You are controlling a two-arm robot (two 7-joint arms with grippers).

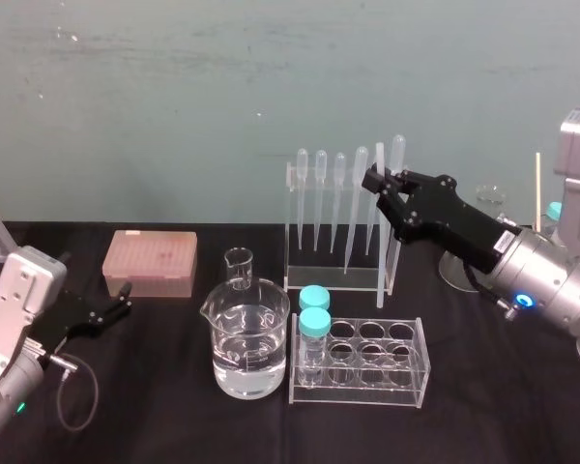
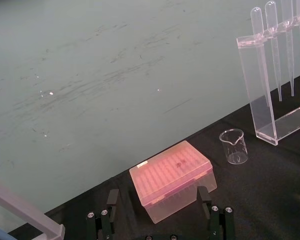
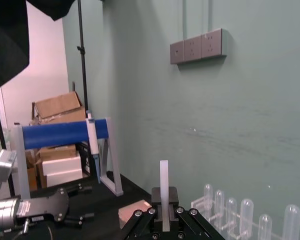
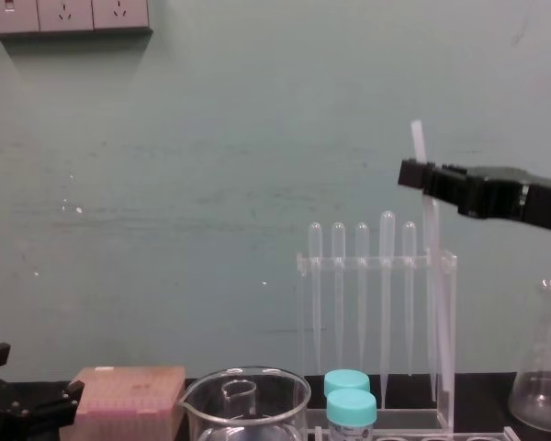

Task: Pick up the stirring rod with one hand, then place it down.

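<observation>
My right gripper is shut on the stirring rod, a thin whitish rod standing almost upright at the right end of the pipette rack. The grip sits near the rod's top, and a short piece sticks out above the fingers. Its lower end reaches down beside the rack's base; I cannot tell whether it touches the table. In the chest view the right gripper comes in from the right, above the pipettes. My left gripper is parked low at the left, open, facing the pink tip box.
A beaker of water and a small empty beaker stand centre-left. A clear tube rack with two teal-capped tubes sits in front of the pipette rack. A glass flask stands at the right.
</observation>
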